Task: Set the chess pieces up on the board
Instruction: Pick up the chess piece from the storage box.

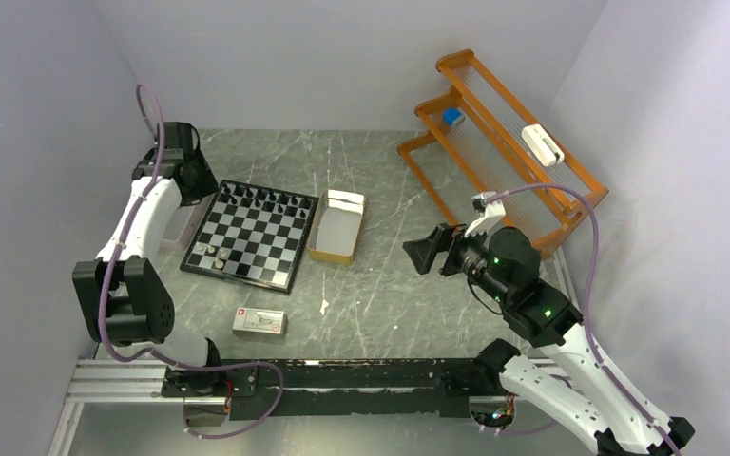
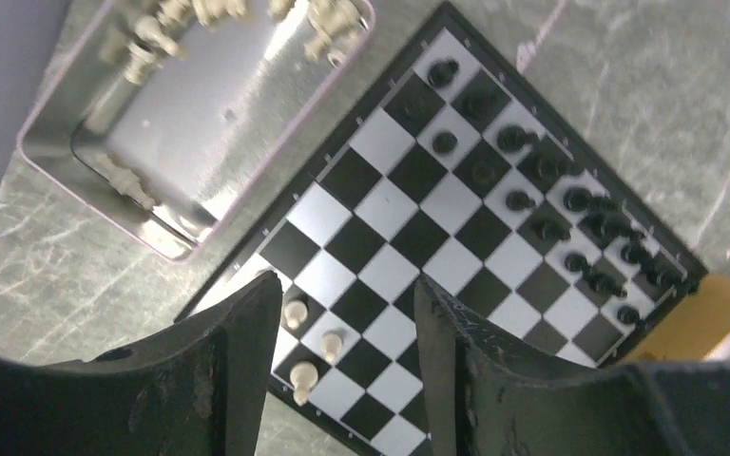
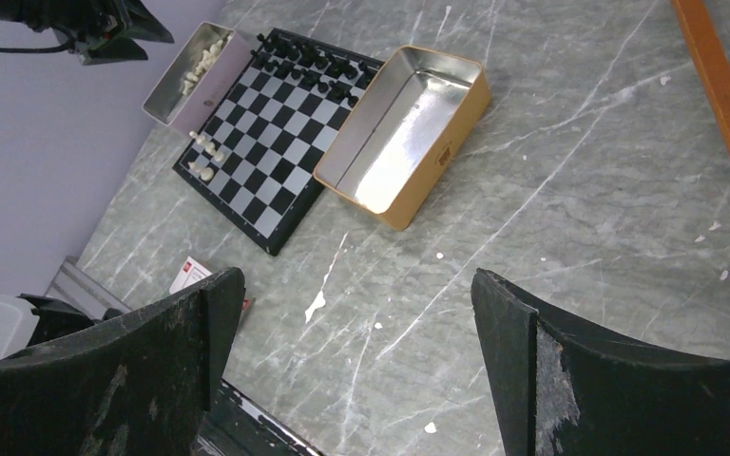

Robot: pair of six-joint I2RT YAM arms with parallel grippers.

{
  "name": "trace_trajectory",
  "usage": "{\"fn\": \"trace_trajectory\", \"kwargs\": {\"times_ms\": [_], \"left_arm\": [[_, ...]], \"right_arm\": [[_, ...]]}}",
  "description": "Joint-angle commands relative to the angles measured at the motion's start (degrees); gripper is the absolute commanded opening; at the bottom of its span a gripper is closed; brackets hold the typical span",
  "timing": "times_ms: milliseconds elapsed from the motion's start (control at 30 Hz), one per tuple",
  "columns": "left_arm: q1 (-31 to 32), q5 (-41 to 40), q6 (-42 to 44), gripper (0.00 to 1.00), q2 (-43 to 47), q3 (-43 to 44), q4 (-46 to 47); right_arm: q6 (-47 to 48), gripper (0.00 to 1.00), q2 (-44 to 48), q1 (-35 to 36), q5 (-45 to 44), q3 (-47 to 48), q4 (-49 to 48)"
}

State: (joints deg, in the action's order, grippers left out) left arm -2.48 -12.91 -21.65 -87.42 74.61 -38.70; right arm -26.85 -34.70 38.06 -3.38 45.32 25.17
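Top external: white-and-red carton (image 1: 259,322), print too tiny to read; left gripper (image 2: 347,285) over the board (image 2: 409,237) about half open and right gripper (image 3: 356,280) spread wide, both holding nothing.

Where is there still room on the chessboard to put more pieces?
The middle rows of the board are bare, between the black pieces along the far edge and a few white pieces at the near left corner. Those far rows are crowded.

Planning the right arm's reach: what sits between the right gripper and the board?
The open tan box, beside the board; then only tabletop up to the right gripper. Top view shows it.
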Motion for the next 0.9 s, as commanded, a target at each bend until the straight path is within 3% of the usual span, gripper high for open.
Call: {"fn": "trace_trajectory", "kwargs": {"times_ms": [0, 533, 867], "left_arm": [[-4.53, 0.18, -2.59, 0.57, -3.39, 4.55, 2.9], [-13.51, 1.01, -1.66, 0.35, -14.88, 10.56, 7.17], [-13.94, 2.84, -0.02, 0.31, -21.8, 11.52, 12.39]], "right_arm": [[0.39, 0.94, -0.58, 0.39, 0.54, 0.25, -0.42], [0.77, 0.94, -0.93, 0.37, -1.37, 0.6, 0.46], [0.78, 0.94, -2.14, 0.34, -2.23, 0.3, 0.14]]}}
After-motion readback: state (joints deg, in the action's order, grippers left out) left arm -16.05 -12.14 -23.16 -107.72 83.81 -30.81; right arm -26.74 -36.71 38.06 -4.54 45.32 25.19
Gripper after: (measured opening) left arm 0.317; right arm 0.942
